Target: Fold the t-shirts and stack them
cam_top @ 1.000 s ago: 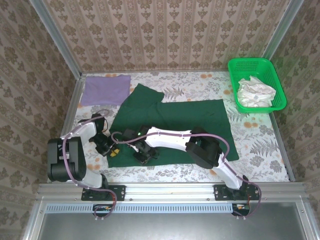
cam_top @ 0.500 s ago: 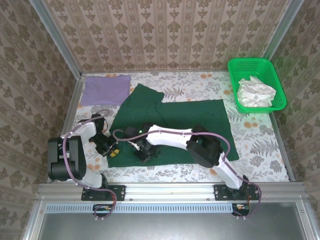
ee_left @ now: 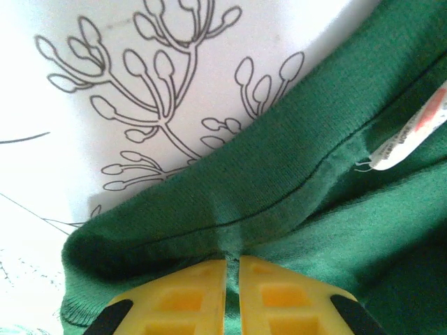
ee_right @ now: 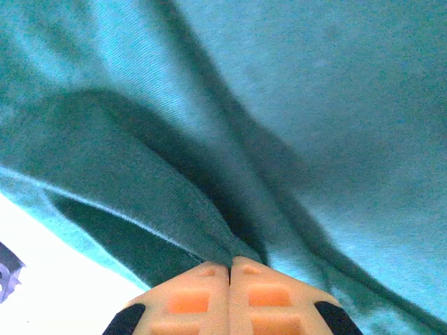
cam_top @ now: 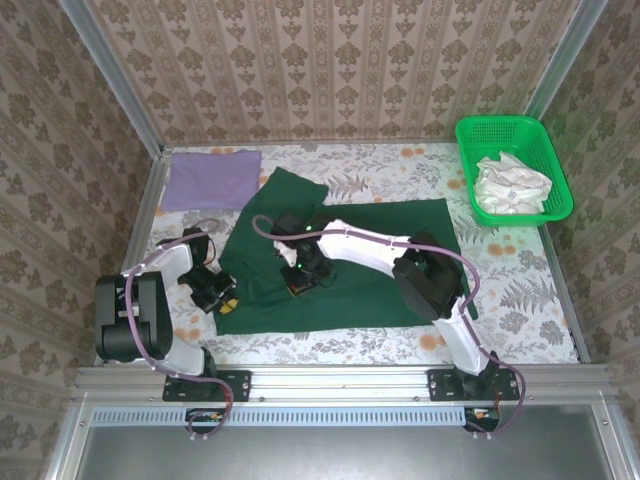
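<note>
Floral tablecloth point(cam_top: 520, 290), lilac t-shirt point(cam_top: 210, 180) overhead; left wrist close-up: green t-shirt point(ee_left: 293, 195) label point(ee_left: 412, 132).

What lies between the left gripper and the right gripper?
In the top view, the dark green t-shirt fills that stretch; left gripper and right gripper are each shut on it.

The dark green t-shirt point(cam_top: 400, 218) is a plain forest shade, its neck label point(ee_left: 412, 132) white with red print. The other t-shirt point(cam_top: 210, 180) is pale lilac. The basket point(cam_top: 500, 121) is bright green mesh, with white cloth point(cam_top: 510, 185) inside. The table cover point(cam_top: 520, 290) is white — grey ferns, orange blossoms. The left gripper point(ee_left: 232, 264) is yellow and the right gripper point(ee_right: 230, 265) orange — both black-cornered.
</note>
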`<action>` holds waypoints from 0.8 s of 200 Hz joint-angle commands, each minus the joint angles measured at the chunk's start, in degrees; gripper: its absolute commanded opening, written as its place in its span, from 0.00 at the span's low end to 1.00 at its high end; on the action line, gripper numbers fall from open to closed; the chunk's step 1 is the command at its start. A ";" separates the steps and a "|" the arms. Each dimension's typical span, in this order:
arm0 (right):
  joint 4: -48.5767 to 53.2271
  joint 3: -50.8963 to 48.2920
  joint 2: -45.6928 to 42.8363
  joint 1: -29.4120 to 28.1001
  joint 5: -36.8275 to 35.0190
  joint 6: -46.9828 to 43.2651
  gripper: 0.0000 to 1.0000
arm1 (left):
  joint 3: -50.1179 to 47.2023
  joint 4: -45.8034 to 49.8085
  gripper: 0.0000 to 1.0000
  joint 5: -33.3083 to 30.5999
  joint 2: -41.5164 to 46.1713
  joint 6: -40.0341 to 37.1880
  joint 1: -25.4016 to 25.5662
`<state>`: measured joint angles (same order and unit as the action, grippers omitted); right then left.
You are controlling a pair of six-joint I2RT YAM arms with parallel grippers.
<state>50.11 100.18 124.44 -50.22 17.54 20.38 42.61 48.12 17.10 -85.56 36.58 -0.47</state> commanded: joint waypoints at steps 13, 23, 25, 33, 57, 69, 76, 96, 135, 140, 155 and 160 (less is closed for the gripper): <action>-1.70 -0.95 -1.05 4.05 5.36 2.94 0.01 | -0.72 -0.93 0.12 -5.14 -1.57 -1.51 -0.59; -1.95 -0.96 -0.80 5.27 5.89 3.38 0.01 | -0.70 -0.83 0.12 -5.27 -1.61 -1.51 -0.59; -1.94 -0.95 -0.72 5.54 5.92 3.42 0.01 | -0.69 -0.83 0.12 -5.31 -1.62 -1.51 -0.63; -2.07 -0.81 -0.59 6.29 6.37 3.60 0.01 | -0.66 -0.83 0.12 -5.33 -1.56 -1.52 -0.63; -2.62 -0.77 0.24 8.55 7.54 4.53 0.01 | -0.60 -0.75 0.12 -5.59 -1.58 -1.51 -0.59; -2.72 -0.69 0.91 9.54 8.22 5.17 0.01 | -0.56 -0.70 0.12 -5.65 -1.63 -1.54 -0.62; -2.77 -0.69 1.26 10.06 8.60 5.53 0.02 | -0.53 -0.66 0.12 -5.63 -1.78 -1.51 -0.59; -3.13 -0.50 2.08 11.17 9.00 6.44 0.06 | -0.47 -0.59 0.12 -5.85 -1.86 -1.51 -0.62; -3.27 0.88 4.23 14.45 9.47 11.09 0.15 | -0.03 -0.61 0.12 -5.70 -2.20 -1.64 -0.45; -3.70 0.97 4.19 14.69 9.53 11.67 0.18 | 0.04 -0.59 0.12 -5.68 -2.22 -1.70 -0.45; -3.75 1.72 4.06 15.40 8.55 13.79 0.31 | 0.57 -0.22 0.13 -5.76 -2.09 -1.93 -0.25; -3.91 1.99 3.97 15.74 8.63 14.49 0.32 | 0.86 -0.02 0.13 -5.85 -1.99 -2.00 -0.14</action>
<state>46.54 99.79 127.83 -35.97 25.58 30.22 42.96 48.38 16.64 -86.13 36.14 -0.45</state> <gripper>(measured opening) 0.279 0.126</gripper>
